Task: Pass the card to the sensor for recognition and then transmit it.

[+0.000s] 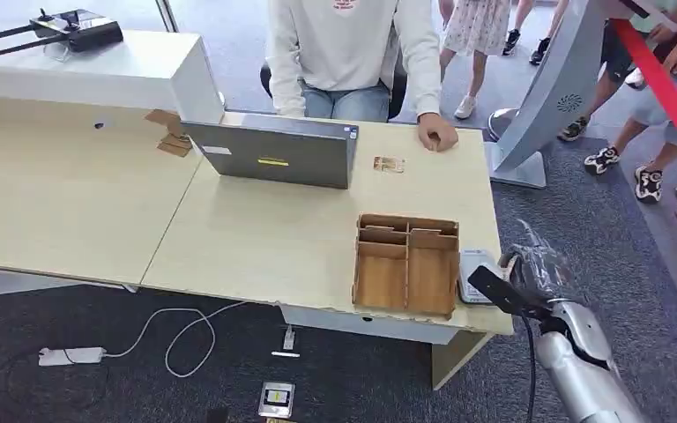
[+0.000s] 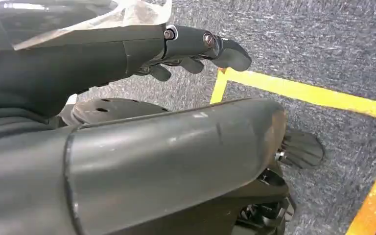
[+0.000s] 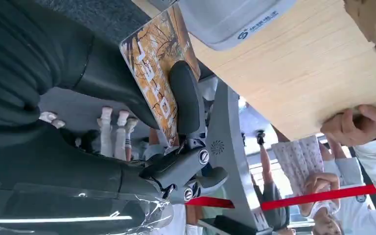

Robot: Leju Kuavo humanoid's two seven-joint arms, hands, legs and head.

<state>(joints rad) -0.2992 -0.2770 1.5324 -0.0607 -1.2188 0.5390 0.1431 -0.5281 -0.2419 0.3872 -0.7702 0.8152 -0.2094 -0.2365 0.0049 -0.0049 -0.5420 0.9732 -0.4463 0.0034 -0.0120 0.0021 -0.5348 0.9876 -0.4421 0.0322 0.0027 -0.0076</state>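
Observation:
A card [image 3: 152,66] printed with autumn trees is pinched between the thumb and fingers of my right hand [image 3: 169,166]. In the head view that hand [image 1: 533,278] is at the table's near right corner, and the card [image 1: 494,289] shows only as a small pale-orange patch. It hovers just beside and above the white sensor [image 1: 473,271], which lies on the tabletop next to the wooden box; whether they touch I cannot tell. The sensor [image 3: 230,19] sits close to the card's far end. My left hand [image 2: 127,54] hangs over the carpet, holding nothing, fingers loosely extended.
A compartmented wooden box [image 1: 405,264] stands left of the sensor. A laptop [image 1: 273,154] and a small card [image 1: 388,164] lie farther back. A seated person rests a hand [image 1: 437,132] on the table's far edge. A grey kiosk stand [image 1: 546,97] and red tape [image 1: 670,88] are on the right.

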